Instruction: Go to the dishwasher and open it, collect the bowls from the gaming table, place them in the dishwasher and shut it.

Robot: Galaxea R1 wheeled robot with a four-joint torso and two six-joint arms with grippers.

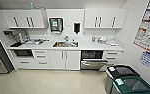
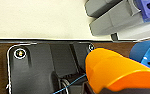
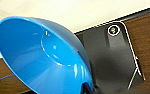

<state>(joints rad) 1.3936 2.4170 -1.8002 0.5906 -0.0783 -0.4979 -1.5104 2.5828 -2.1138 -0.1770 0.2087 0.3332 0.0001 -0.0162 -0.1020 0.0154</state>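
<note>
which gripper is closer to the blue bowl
Right. The blue bowl is directly at the right gripper; the left gripper has the orange bowl at it, with the blue bowl off beyond that.

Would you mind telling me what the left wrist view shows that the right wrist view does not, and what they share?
Left wrist view alone: an orange bowl, seen large and close, with grey waste bins above it. Right wrist view alone: the inside of the blue bowl, tilted on its side. Both share: the blue bowl, a sliver of its rim in the left wrist view, the pale floor and the robot's dark plate.
</note>
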